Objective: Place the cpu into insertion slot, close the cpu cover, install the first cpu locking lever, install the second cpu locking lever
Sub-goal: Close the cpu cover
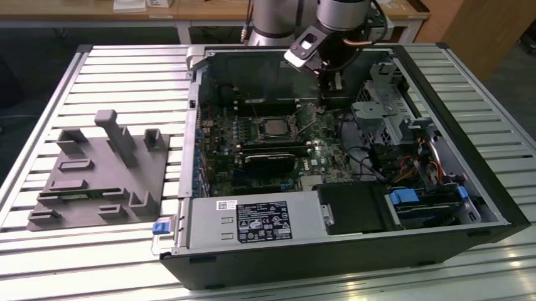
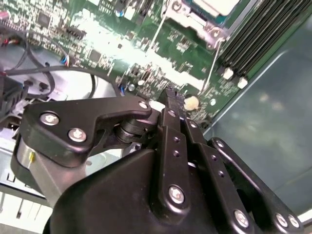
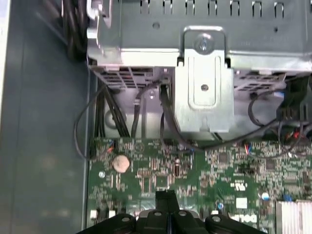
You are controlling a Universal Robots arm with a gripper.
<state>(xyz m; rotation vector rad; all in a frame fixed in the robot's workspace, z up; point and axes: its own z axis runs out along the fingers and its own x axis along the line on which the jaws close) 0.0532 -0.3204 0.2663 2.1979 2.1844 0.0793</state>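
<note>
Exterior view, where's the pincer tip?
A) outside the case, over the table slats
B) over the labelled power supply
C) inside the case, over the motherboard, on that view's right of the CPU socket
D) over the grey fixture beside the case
C: the pincer hangs inside the open case over the motherboard, to the exterior view's right of the insertion slot.

A slatted silver metal table [image 1: 125, 69] carries an open black computer case [image 1: 335, 260] lying on its side and, just beside it toward the exterior view's left, a grey fixture plate [image 1: 100, 182] with upright posts.
</note>
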